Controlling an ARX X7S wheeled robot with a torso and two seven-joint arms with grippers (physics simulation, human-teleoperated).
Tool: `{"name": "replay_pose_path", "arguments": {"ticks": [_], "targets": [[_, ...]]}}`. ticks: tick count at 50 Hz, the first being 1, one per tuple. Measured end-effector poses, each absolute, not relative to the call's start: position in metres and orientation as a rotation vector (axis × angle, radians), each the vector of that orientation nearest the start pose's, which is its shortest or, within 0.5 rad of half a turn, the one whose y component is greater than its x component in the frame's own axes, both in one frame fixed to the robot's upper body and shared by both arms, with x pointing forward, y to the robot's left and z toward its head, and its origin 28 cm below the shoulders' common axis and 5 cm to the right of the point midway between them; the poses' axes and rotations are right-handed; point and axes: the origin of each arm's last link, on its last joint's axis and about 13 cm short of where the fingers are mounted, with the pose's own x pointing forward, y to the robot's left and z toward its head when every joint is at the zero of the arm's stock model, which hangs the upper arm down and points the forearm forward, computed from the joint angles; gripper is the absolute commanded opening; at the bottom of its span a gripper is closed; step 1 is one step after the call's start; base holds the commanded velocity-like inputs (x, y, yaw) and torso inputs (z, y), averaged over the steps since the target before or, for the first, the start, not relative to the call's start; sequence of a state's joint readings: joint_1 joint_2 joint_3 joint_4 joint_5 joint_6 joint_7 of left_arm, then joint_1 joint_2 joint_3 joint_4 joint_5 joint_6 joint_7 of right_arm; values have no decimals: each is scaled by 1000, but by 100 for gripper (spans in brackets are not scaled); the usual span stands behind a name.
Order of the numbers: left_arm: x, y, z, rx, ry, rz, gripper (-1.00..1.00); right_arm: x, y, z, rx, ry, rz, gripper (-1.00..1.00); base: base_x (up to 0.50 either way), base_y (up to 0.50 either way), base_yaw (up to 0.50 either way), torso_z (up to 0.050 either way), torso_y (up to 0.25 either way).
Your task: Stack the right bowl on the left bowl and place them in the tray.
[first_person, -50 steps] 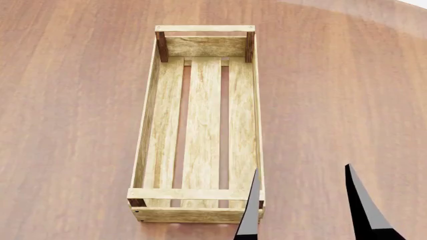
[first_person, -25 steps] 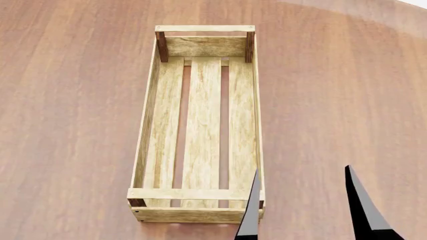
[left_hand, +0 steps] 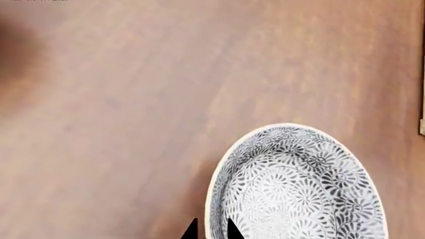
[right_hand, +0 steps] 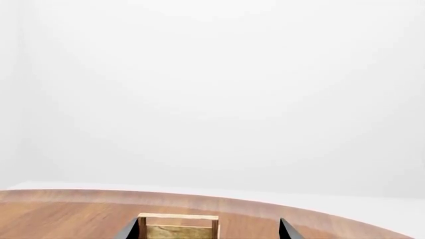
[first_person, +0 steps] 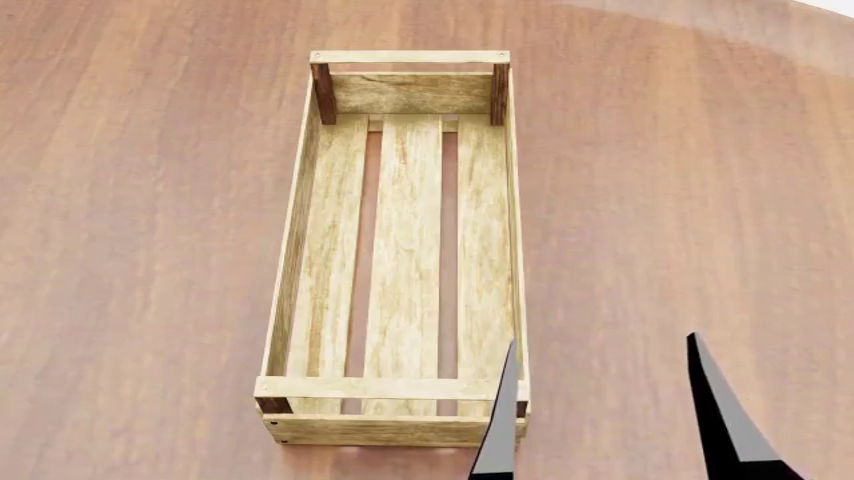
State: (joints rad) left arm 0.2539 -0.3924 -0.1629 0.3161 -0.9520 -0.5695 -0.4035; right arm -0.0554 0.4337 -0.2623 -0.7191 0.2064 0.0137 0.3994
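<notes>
A bowl (left_hand: 299, 189) with a grey-and-white flower pattern and a pale rim sits on the wooden table in the left wrist view. I cannot tell whether it is the left or the right bowl, and no other bowl shows. My left gripper (left_hand: 211, 230) straddles its rim, one finger outside and one inside, pressed on it. The tray (first_person: 404, 250), a long light-wood crate, lies empty in the head view. Its far end (right_hand: 178, 226) shows in the right wrist view. My right gripper (first_person: 607, 420) hangs open beside the tray's near right corner, holding nothing. Neither bowl shows in the head view.
The brown wooden table (first_person: 147, 250) spreads around the tray on all sides. Its curved far edge (right_hand: 279, 204) meets a plain white background. A sliver of the tray's wood (left_hand: 421, 127) shows at the edge of the left wrist view.
The right gripper's fingers have shifted by a few pixels in the head view. The tray has not moved.
</notes>
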Motion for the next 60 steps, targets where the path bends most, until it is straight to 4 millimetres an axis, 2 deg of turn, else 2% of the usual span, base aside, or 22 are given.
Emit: {"name": "replay_pose_path", "arguments": {"ticks": [17, 39, 47, 60], "targets": [[142, 276, 42, -373, 506, 190, -100, 168, -99, 139, -4, -536, 78, 100, 0, 0, 0, 0, 0], [167, 281, 99, -177, 303, 87, -100, 168, -99, 140, -3, -538, 81, 100, 0, 0, 0, 0, 0], [173, 292, 123, -138, 227, 105, -100, 168, -99, 140, -3, -538, 82, 100, 0, 0, 0, 0, 0], [169, 315, 153, -110, 146, 180, -100, 168, -99, 140, -4, -537, 84, 100, 0, 0, 0, 0, 0]]}}
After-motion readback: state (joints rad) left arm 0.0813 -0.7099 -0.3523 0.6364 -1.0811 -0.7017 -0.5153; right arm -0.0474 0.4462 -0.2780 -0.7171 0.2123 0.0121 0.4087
